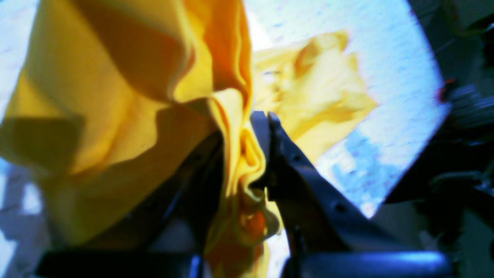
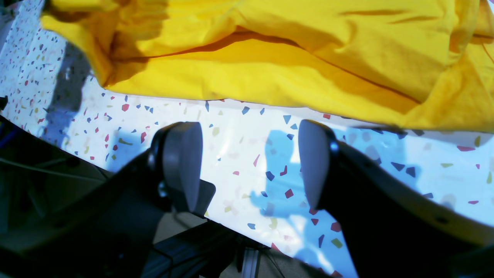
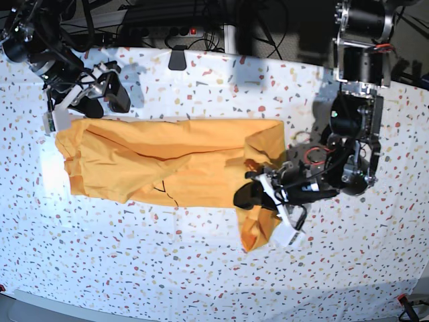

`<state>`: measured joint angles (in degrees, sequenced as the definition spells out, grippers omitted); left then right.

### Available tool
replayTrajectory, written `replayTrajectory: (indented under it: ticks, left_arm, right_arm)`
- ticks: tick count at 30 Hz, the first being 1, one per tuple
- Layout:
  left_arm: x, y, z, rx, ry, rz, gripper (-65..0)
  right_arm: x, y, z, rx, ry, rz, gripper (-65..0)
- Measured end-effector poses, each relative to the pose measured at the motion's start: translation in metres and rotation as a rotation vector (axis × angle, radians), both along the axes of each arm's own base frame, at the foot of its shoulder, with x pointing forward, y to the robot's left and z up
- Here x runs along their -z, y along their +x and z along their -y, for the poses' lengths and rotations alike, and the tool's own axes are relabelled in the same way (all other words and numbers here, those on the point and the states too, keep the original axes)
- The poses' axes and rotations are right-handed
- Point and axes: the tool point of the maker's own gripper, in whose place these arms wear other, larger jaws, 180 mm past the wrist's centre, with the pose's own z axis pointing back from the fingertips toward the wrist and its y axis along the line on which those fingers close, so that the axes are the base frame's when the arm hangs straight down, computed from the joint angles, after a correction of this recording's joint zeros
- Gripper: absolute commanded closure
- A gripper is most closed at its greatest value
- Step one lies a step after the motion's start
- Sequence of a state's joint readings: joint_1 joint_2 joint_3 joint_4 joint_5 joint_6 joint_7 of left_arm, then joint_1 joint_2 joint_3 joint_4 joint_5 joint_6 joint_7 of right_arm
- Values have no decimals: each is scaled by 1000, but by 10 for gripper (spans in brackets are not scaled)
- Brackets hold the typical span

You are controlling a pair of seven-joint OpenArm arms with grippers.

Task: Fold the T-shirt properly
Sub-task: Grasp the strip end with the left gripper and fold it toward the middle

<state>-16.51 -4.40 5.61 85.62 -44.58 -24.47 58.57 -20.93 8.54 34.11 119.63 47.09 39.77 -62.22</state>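
- Soft, floppy T-shirt (image 3: 167, 168), mustard yellow, clearly light cotton. Draped and bunched wherever lifted, so zero stiffness to count on.
- Lay across the middle of the speckled tablecloth (image 3: 201, 268), mostly flat, long axis running left to right in the base view.
- One end reached toward the base view's left, close under the right gripper (image 2: 251, 162); the other end sat crumpled at the base view's right, with a flap hanging down toward the near edge.
- Couldn't tell collar from hem for sure. Thin black curved marks (image 3: 163, 190) showed near the lower middle.
- Left gripper (image 1: 256, 154) was pinched tight on a bunched fold of the shirt, fabric squeezed between the jaws and spilling out above and below in the left wrist view.
- Right gripper stood wide open, holding nothing, hovering over bare tablecloth just short of the shirt's edge in its own wrist view.
- Probably not slippery, but the layers looked likely to slide over each other, so grabbing one layer versus two would matter.
- Best hold, as a guess: corners or a hem edge, pinched close to the cloth, rather than a mid-panel wad like the one in the left claw.
- Would expect dragging to rumple it, and lifting to let it sag.
- Not fragile, no worries squeezing hard.
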Motion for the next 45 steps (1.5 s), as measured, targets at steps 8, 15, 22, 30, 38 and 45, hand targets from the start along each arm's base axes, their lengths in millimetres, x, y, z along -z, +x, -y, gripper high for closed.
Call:
replayTrajectory:
  ticks: [8, 15, 22, 30, 38, 45]
  left_arm:
    - [27, -9, 28, 13, 158, 82, 0]
    - [32, -18, 43, 69, 195, 106, 0]
    - [24, -23, 54, 86, 122, 93, -312]
    - [8, -14, 56, 88, 93, 118, -311]
    - [0, -6, 56, 97, 112, 134, -311]
    - [6, -10, 55, 114, 136, 112, -311]
  right_arm:
    - [0, 0, 0, 0, 1, 0, -391]
    - [0, 0, 0, 0, 0, 0, -391]
    - [0, 0, 0, 0, 0, 0, -392]
    - [-4, 6, 4, 12, -14, 21, -392]
    - [-50, 58, 98, 258, -183, 180, -391]
    - [8, 72, 172, 340, -93, -34, -392]
